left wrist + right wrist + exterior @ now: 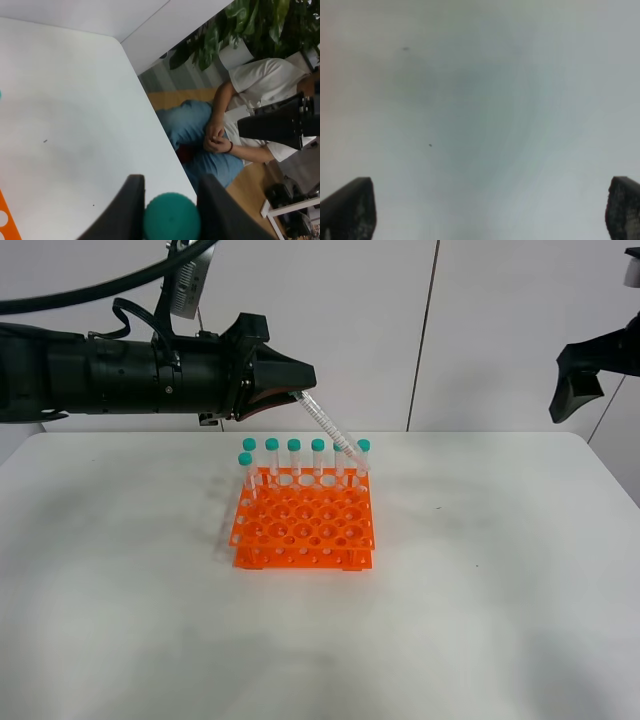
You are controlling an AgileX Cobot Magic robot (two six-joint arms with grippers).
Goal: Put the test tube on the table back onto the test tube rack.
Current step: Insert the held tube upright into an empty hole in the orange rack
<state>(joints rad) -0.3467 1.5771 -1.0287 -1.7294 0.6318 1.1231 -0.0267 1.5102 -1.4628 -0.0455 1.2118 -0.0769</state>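
While my left claw (300,390) pinches the tube (330,428) at its cap (171,217), the tube slants, tip down at the rack's (305,530) back row, right end; I can't tell if it's in a hole. I'd straighten it over a free hole, lower slowly, then release. Right claw (576,390) is spread, high, well apart. Table (500,590) is matte white. Person (235,125) sits past its edge, plant (250,25) behind.
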